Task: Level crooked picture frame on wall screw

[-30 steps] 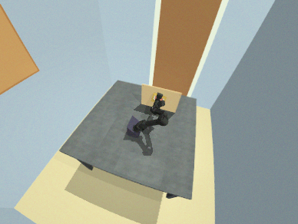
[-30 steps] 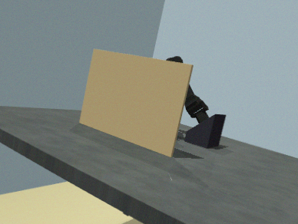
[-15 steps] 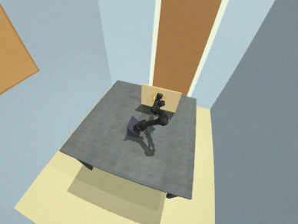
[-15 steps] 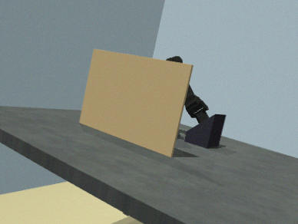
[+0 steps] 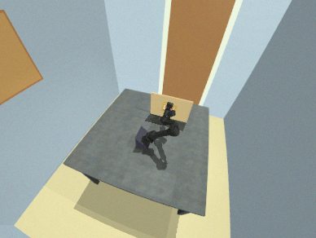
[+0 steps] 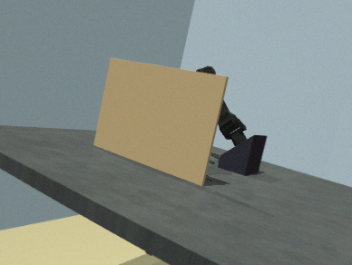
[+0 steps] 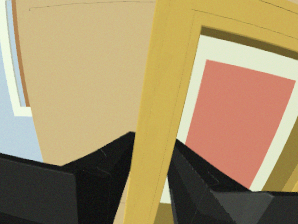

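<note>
The yellow picture frame (image 7: 167, 60) (image 5: 164, 107), with a white mat and a red picture (image 7: 240, 115), is in front of the tan upright board (image 7: 85, 75) (image 5: 185, 112) (image 6: 159, 118). In the wrist view its top bar slopes down to the right and its left bar leans, so it looks tilted with its left side higher. My gripper (image 7: 151, 141) is shut on the left bar of the frame, one black finger on each side. The screw and the notched strip are hidden. The exterior view shows only the board's back, which hides the frame.
The board stands on the dark grey table (image 5: 110, 143) (image 6: 281, 204). The arm (image 5: 173, 130) (image 6: 232, 127) reaches to it from a dark wedge-shaped block (image 5: 141, 138) (image 6: 242, 156). A brown panel with pale edges (image 5: 197, 49) is behind the table.
</note>
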`<move>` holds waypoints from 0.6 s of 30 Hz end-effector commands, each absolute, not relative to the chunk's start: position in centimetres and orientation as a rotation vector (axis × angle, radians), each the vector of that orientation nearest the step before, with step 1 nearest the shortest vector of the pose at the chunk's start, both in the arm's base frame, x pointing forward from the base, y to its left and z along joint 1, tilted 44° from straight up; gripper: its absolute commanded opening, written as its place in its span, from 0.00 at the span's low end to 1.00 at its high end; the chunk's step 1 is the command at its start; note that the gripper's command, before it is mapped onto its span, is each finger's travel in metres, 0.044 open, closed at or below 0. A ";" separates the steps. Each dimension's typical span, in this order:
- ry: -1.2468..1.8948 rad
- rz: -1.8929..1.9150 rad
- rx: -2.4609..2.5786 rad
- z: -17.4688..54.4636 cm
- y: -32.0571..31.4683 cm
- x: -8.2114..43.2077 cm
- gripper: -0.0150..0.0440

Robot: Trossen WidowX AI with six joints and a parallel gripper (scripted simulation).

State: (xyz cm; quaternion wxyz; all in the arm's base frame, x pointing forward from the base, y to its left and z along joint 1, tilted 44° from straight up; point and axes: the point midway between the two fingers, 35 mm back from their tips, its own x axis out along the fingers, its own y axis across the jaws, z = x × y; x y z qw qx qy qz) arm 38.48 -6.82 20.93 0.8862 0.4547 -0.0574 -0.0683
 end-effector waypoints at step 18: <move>-0.114 -0.145 0.878 20.9 -6.9 38.5 0.25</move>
